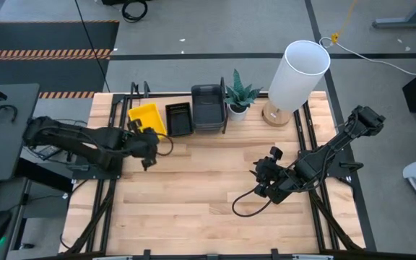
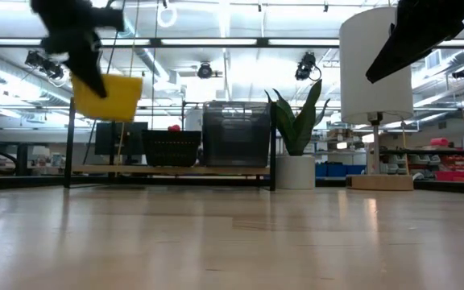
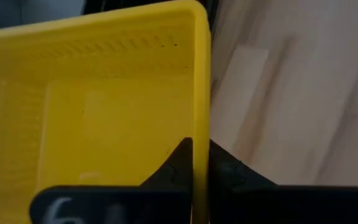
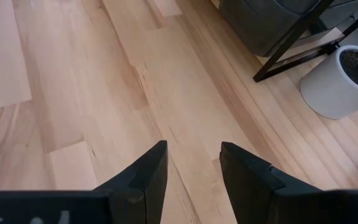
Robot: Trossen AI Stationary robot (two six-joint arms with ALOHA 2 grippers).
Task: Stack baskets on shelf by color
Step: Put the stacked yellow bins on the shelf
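My left gripper (image 1: 148, 148) (image 3: 201, 146) is shut on a bright yellow basket (image 1: 149, 118) (image 2: 107, 97), held in the air above the left end of the shelf (image 2: 135, 170). On the shelf rest a black mesh basket (image 1: 179, 119) (image 2: 171, 147) and, to its right, a taller dark grey basket stack (image 1: 208, 107) (image 2: 236, 133). How many baskets each holds cannot be seen. My right gripper (image 1: 261, 175) (image 4: 193, 149) is open over bare table right of centre, touching nothing. My left gripper pinches the yellow basket's side wall (image 3: 201, 124) at its rim, one finger (image 3: 180, 163) inside the basket and the other finger (image 3: 232, 171) outside. The basket is lifted clear and hangs tilted in the low view, above the shelf.
A potted plant (image 1: 238, 94) stands just right of the shelf, and a white lamp with a wooden base (image 1: 298, 72) stands farther right at the far edge. Bare wooden tabletop (image 1: 201, 180) spreads between the arms and toward the near edge.
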